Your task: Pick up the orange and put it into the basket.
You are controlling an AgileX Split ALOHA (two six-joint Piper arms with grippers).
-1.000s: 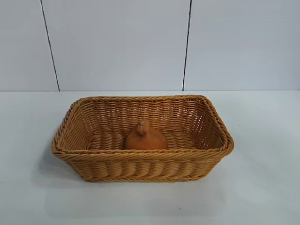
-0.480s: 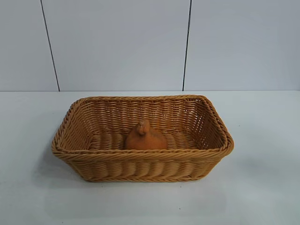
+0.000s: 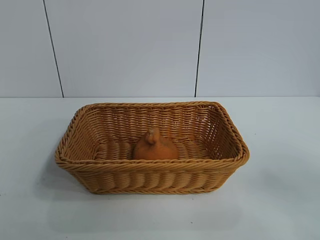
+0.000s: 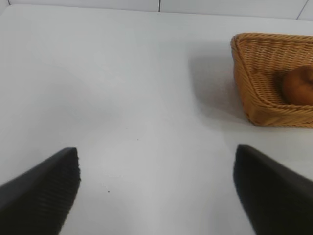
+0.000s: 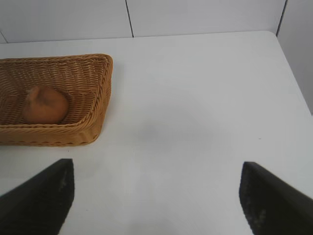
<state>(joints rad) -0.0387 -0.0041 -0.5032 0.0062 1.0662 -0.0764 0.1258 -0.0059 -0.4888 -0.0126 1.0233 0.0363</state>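
basket point(image 3: 150, 175) front wall hides the orange's point(image 3: 155, 146) bottom; far from the left tool point(image 4: 156, 188), the basket's cut off.

The orange point(image 3: 155, 147) sits upright inside the basket point(image 3: 150, 175), on its woven floor close to the near wall and about midway between the left and right sides. It is squat, matte and orange-brown, with a knobby neck pointing up. The basket is rectangular tan wicker, with flaring sides and a braided rim.
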